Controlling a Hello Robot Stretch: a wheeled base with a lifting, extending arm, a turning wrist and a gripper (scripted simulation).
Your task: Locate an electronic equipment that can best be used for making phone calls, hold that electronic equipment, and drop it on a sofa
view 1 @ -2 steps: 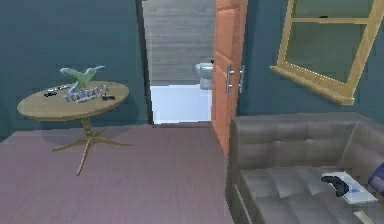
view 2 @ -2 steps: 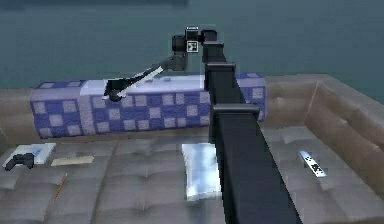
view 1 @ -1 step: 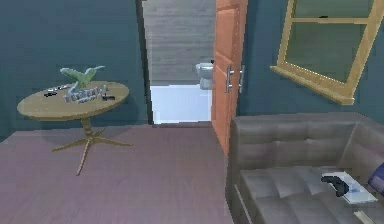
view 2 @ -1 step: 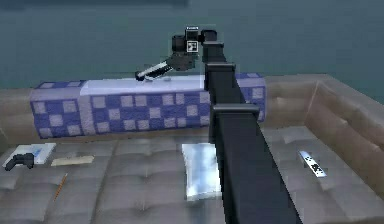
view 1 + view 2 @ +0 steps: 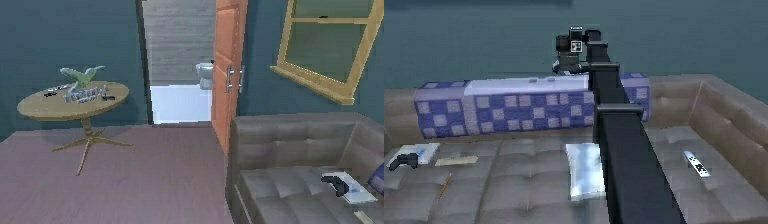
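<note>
The fingers (image 5: 560, 66) hang at the end of the arm (image 5: 624, 140) stretched across the sofa (image 5: 504, 175), its chequered bolster (image 5: 504, 105) behind them, a reach that would suit a drop there, I'd judge, though I cannot tell whether they hold anything, so where the phone is I cannot say.

A grey-brown tufted sofa (image 5: 514, 190) is seen, with a long blue-and-white chequered bolster (image 5: 504, 105) laid along its back. The dark arm (image 5: 624, 140) is extended over the seat, the gripper (image 5: 564, 63) set at the bolster's top edge. A small dark object (image 5: 402, 160), a pale flat item (image 5: 584, 170) and a slim white device (image 5: 696, 164) are scattered on the cushions.
</note>
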